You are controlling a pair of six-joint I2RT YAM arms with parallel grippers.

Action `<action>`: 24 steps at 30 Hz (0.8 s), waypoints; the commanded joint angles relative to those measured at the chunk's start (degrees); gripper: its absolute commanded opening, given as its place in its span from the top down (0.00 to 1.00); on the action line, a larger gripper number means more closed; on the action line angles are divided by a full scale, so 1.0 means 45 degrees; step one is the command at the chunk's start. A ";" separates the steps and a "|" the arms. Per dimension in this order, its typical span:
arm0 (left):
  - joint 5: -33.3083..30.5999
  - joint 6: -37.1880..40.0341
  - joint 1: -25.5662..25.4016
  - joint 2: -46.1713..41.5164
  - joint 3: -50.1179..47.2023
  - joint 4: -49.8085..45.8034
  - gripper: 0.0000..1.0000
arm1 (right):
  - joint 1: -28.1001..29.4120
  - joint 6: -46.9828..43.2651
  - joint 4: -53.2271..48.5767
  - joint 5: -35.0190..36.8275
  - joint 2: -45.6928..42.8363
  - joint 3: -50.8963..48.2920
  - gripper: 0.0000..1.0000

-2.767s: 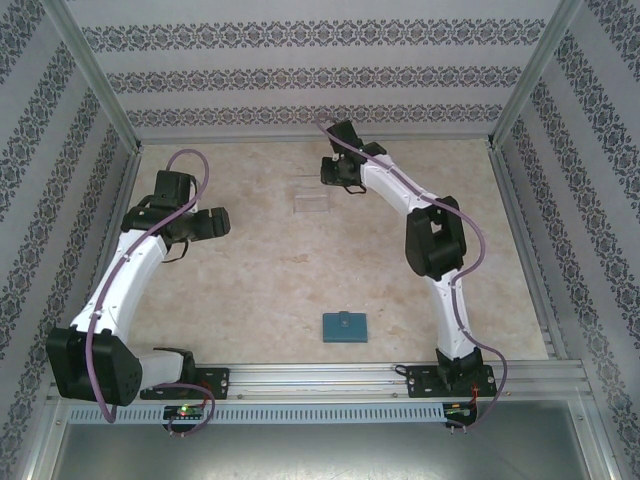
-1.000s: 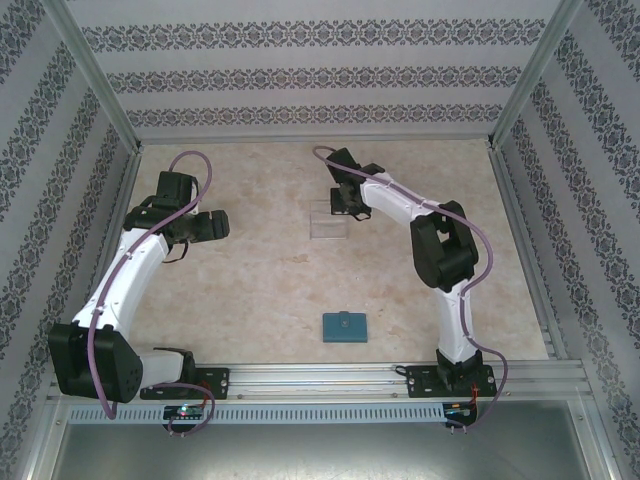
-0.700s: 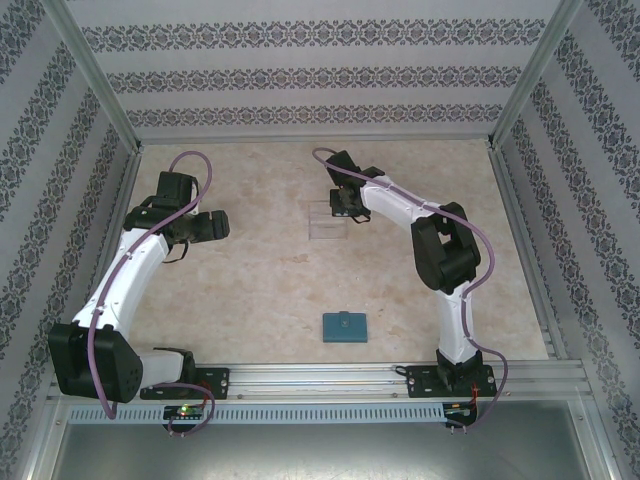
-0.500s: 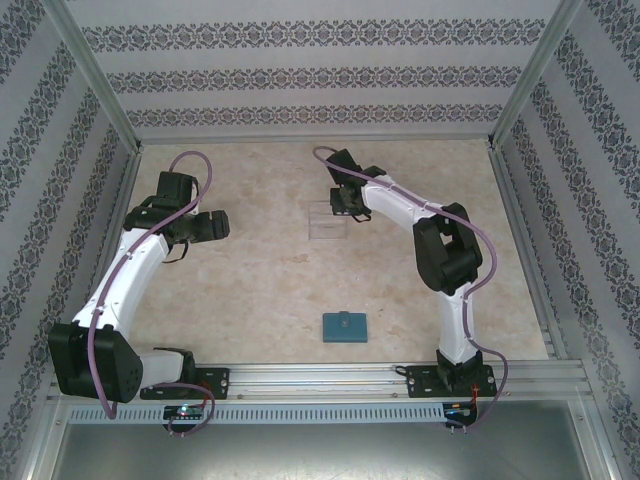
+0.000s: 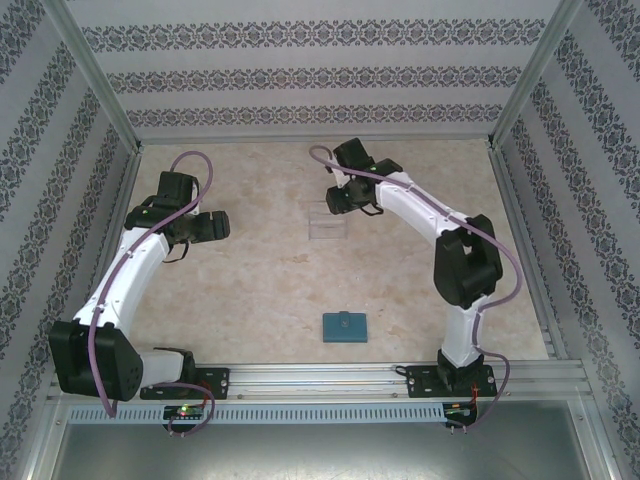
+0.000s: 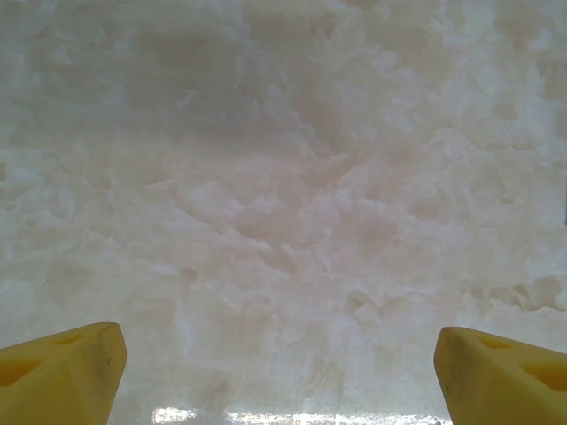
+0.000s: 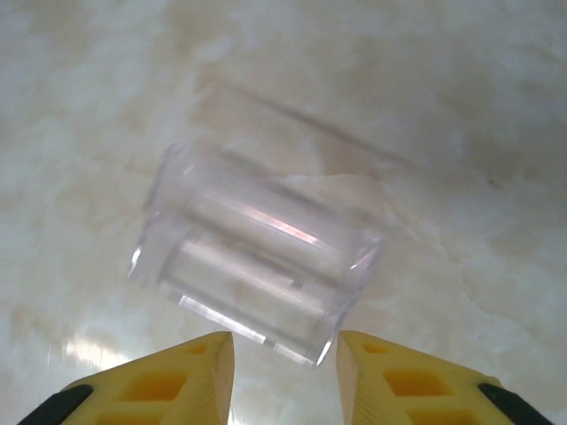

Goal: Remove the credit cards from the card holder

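Card holder [image 5: 344, 326] well apart from part-spread right hand [image 7: 285, 359], left hand [image 6: 282, 359] spread wide

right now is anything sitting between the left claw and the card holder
No, nothing visible does. Only bare table lies between the left claw and the card holder near the front edge. The clear tray sits farther back by the right claw, off that path.
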 commanded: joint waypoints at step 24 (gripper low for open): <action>0.0298 0.0255 0.0566 0.0192 0.0034 -0.0073 0.09 | 0.4159 -0.9286 -0.2026 -0.2462 -0.6374 -0.8574 0.23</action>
